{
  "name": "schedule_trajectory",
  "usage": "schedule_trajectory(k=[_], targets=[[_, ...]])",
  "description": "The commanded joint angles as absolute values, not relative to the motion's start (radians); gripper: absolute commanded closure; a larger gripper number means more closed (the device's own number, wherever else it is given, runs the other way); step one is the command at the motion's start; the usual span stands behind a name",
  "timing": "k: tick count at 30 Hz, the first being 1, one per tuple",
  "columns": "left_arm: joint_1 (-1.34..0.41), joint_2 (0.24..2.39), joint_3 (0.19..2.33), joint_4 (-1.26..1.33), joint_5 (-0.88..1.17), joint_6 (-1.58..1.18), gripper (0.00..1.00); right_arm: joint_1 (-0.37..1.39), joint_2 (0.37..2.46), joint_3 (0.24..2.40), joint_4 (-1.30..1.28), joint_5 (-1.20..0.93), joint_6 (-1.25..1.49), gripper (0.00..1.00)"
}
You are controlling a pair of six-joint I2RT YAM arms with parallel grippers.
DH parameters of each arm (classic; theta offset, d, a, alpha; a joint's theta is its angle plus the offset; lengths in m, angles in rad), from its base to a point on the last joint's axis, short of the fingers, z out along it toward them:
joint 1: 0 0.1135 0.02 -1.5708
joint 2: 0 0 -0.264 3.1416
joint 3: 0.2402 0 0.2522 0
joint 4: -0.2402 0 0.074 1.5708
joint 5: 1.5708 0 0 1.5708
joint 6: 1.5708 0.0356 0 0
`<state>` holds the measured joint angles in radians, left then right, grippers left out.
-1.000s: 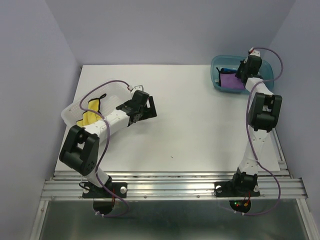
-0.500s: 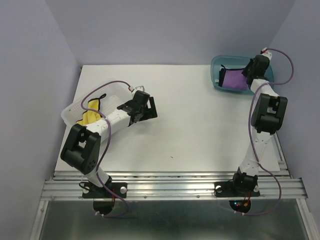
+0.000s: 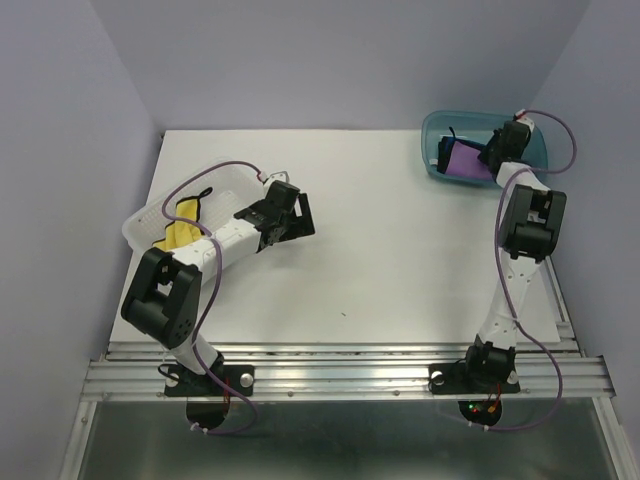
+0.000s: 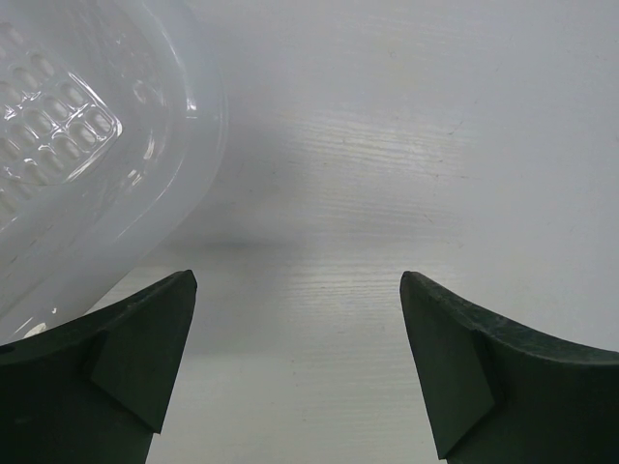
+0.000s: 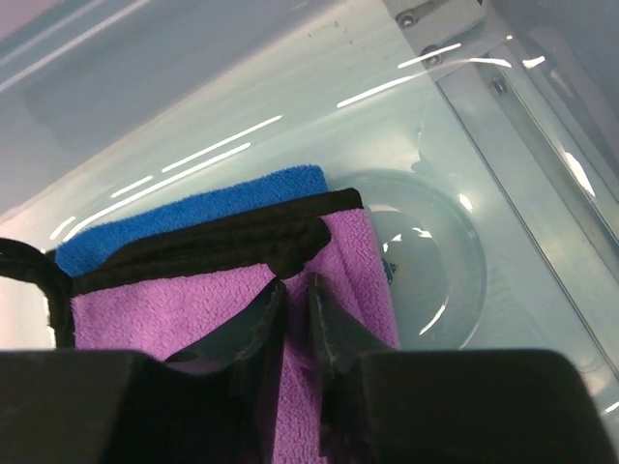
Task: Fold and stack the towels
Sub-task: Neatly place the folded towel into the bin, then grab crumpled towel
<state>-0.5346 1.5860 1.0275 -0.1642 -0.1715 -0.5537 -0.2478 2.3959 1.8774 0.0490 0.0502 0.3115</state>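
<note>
My right gripper (image 3: 497,150) is inside the teal bin (image 3: 432,135) at the back right. It is shut on a purple towel (image 3: 462,160), with the cloth pinched between the fingers (image 5: 295,290) close to the towel's black hem (image 5: 193,253). A blue towel (image 5: 193,208) lies under the purple towel (image 5: 174,319). My left gripper (image 3: 297,222) is open and empty, low over bare table (image 4: 298,290), just right of the white basket (image 3: 150,215). A yellow towel (image 3: 178,235) with black trim lies in that basket.
The white basket's rounded corner (image 4: 77,145) is close to my left finger (image 4: 145,329). The teal bin's wall and round bottom (image 5: 435,251) surround my right gripper. White tabletop (image 3: 390,250) lies between the two containers. Purple walls enclose the table.
My right gripper has swung right and then back a little inside the bin, and the purple towel shifted with it. The left arm has not moved.
</note>
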Motion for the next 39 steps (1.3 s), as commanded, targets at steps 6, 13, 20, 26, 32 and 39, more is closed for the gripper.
schedule_trajectory(k=[6,13,20,26,32,39], targets=[[-0.528,1.533,1.066,-0.155,-0.176,-0.534,0.01,-0.252,2.304,1.939,0.003,0.043,0.296,0.37],[-0.528,1.402,1.058,-0.17,-0.233,-0.526,0.01,-0.252,2.09,1.785,-0.009,0.061,0.288,0.0],[-0.487,1.307,1.084,-0.259,-0.366,-0.563,0.01,-0.244,1.856,1.559,0.077,-0.098,0.318,0.0],[-0.304,1.295,1.106,-0.353,-0.425,-0.632,0.01,-0.054,1.659,1.361,0.032,0.036,0.233,0.0],[-0.109,1.365,1.152,-0.391,-0.462,-0.625,0.01,0.094,1.534,1.189,0.031,0.057,0.286,0.0],[0.055,1.528,1.155,-0.218,-0.427,-0.427,0.01,0.146,1.44,1.051,0.015,-0.04,0.37,0.0]])
